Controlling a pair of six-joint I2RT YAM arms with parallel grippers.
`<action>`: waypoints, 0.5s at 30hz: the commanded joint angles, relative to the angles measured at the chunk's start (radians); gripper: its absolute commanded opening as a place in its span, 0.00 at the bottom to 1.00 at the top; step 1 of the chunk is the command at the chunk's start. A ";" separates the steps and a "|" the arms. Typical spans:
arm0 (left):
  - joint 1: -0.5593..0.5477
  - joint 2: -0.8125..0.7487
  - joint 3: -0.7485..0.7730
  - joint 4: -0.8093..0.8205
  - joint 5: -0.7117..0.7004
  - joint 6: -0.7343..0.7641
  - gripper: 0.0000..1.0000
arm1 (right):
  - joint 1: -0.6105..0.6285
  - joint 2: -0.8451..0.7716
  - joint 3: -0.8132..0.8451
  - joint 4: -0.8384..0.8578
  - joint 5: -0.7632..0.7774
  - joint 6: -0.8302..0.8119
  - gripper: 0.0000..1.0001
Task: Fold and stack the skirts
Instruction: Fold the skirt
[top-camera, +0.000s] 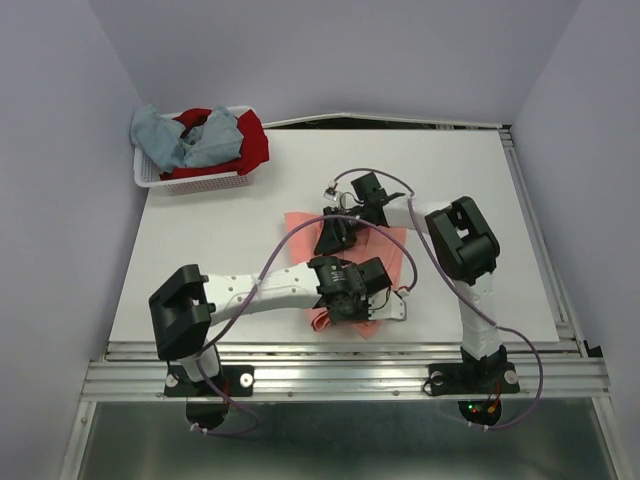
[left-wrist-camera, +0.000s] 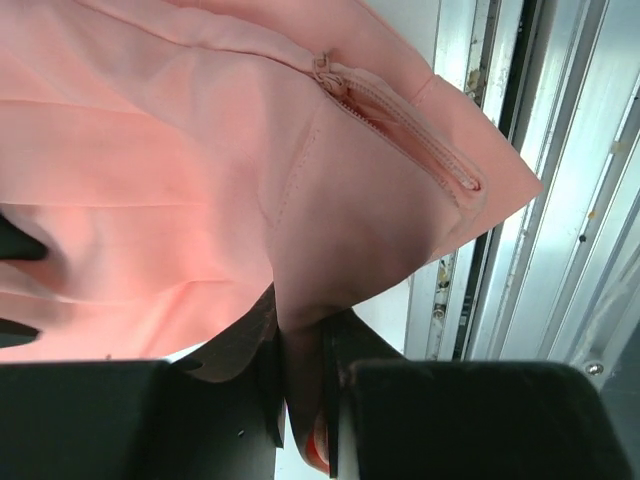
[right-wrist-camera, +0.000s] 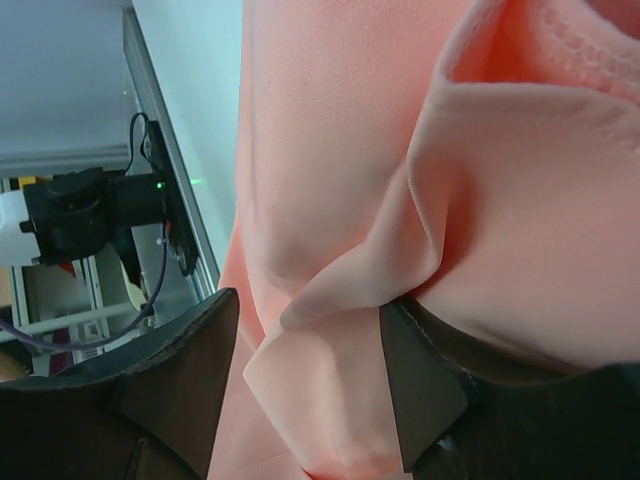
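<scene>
Left pincer (top-camera: 345, 300) was clenched on a fold of the salmon-pink skirt (top-camera: 398, 250), with the cloth nipped between its jaws near the table's front edge. The right pincer (top-camera: 335, 235) stood released a little farther back. Its jaws were apart, and a loose fold of the same skirt lay between them and over one finger, unsqueezed.

The white table (top-camera: 200, 250) carried everything. The salmon-pink skirt lay near its middle, under both pincers and partly hidden by them. At the far left corner sat the white mesh basket (top-camera: 150, 178). The dark red skirt (top-camera: 255, 140) filled it and spilled over its right rim, and the blue-grey skirt (top-camera: 165, 135) was heaped on top, hanging over the left rim. In the left wrist view, a short zipper (left-wrist-camera: 400, 125) ran along the pink cloth toward a raised corner.
</scene>
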 joint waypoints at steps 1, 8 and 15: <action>0.002 -0.056 0.126 -0.079 -0.017 0.049 0.00 | 0.038 -0.058 -0.040 0.067 -0.036 -0.034 0.63; 0.092 -0.016 0.273 -0.131 -0.114 0.138 0.00 | 0.091 -0.097 -0.176 0.095 -0.054 -0.031 0.60; 0.178 0.009 0.286 -0.102 -0.109 0.213 0.00 | 0.130 -0.173 -0.216 0.106 -0.073 -0.007 0.61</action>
